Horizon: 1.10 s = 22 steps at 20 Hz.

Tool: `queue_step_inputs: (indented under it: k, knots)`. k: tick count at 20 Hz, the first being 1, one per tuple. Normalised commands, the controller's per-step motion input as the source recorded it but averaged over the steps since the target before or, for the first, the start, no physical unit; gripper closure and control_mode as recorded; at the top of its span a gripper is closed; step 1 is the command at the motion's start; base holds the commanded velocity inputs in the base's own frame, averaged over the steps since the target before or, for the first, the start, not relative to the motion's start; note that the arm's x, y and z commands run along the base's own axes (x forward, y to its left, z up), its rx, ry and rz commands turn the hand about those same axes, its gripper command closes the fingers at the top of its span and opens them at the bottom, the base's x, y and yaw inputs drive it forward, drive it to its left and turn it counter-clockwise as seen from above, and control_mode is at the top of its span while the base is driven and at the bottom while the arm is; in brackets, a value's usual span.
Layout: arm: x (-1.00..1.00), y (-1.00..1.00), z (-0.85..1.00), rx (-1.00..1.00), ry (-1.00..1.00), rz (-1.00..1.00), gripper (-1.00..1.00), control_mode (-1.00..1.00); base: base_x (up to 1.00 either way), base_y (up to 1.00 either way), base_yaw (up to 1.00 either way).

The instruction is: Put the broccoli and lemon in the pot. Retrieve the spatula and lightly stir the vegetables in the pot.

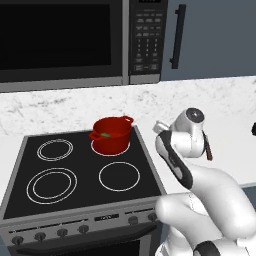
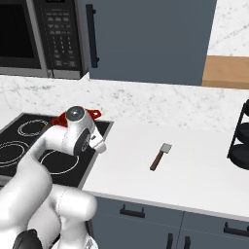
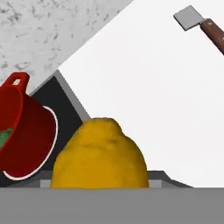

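now spatula [image 2: 160,156] flat on counter [image 2: 194,165], blade pointing toward backsplash.

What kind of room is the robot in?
It looks like a kitchen. There is a black stove with burner rings, a microwave above it, and a red pot sitting on a back burner.

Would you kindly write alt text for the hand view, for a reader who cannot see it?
A yellow lemon sits large at the bottom, between the gripper fingers. To its left is the red pot with green broccoli inside; the spatula lies on the white counter at upper right.
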Motion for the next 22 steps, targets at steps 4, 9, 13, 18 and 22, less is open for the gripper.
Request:
queue_step_inputs:
  k: [4, 9, 13, 18, 22]
  knots:
    - [0.00, 0.81, 0.85, 0.00, -0.03, 0.11, 1.00, -1.00, 0.00, 0.00, 0.00]
    - [0.12, 0.69, 0.52, -0.04, -0.12, 0.10, 1.00, -1.00, 0.00, 0.00, 0.00]
    - [0.46, 0.51, 0.11, -0.08, -0.03, 0.07, 1.00, -1.00, 0.00, 0.00, 0.00]
    - [0.67, 0.47, -0.03, -0.13, 0.00, 0.03, 1.00, -1.00, 0.00, 0.00, 0.00]
    - [0.80, 0.33, -0.01, -0.10, 0.00, 0.01, 1.00, -1.00, 0.00, 0.00, 0.00]
